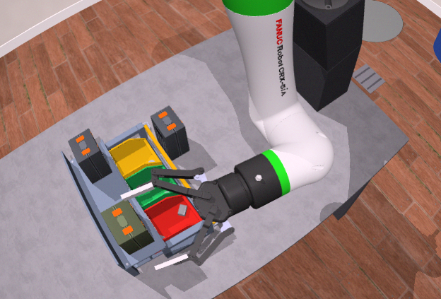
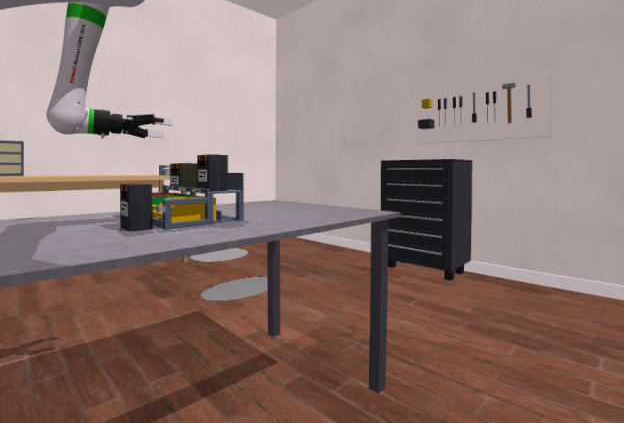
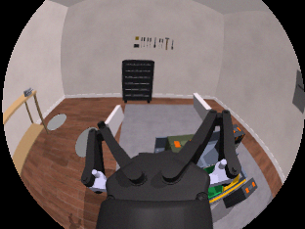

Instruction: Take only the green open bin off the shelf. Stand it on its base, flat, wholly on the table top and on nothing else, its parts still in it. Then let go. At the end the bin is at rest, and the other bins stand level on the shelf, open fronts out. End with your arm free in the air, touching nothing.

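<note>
Top view: the gripper (image 1: 162, 225) hangs over the shelf (image 1: 110, 188) with its fingers spread fully apart and nothing between them. One white fingertip (image 1: 136, 191) shows over the middle of the shelf, the other past its near end. On the shelf, the green bin (image 1: 154, 194) sits between the yellow bin (image 1: 134, 157) and the red bin (image 1: 169, 215), partly hidden by the finger links. A small grey part (image 1: 181, 208) lies in the red bin. A dark box and an olive box (image 1: 126, 227) stand on the shelf's top board; another dark box (image 1: 169, 133) stands on the table (image 1: 55, 269) beside it.

Exterior view: the gripper (image 2: 161, 127) hovers well above the shelf (image 2: 210, 204), touching nothing.

Wrist view: the open fingers frame the table, with the shelf and a sliver of green low on the right.
</note>
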### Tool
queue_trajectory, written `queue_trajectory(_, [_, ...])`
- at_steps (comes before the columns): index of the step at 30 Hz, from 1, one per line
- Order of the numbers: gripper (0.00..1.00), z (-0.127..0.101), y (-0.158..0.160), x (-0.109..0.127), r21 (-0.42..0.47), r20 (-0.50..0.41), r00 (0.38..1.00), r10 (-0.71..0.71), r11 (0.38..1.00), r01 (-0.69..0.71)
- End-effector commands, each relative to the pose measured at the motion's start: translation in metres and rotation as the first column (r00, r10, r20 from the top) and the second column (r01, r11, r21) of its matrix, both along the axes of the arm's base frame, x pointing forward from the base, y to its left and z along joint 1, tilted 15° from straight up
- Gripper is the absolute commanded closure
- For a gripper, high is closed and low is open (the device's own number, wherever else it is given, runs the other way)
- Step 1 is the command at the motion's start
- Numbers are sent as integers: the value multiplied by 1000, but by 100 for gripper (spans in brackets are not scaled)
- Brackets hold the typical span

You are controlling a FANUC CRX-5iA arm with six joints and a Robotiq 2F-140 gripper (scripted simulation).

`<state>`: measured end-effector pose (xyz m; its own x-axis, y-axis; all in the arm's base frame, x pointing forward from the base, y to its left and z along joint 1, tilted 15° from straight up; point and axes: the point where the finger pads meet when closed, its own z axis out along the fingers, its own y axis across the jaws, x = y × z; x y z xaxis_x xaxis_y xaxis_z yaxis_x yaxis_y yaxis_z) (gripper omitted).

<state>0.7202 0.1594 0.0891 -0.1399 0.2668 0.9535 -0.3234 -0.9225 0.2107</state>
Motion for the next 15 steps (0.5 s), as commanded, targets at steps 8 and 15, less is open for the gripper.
queue_trajectory(8, [0,-13,6,-48,0,0,1000,0,1000,0])
queue_trajectory(15, [0,-13,6,-48,0,0,1000,0,1000,0])
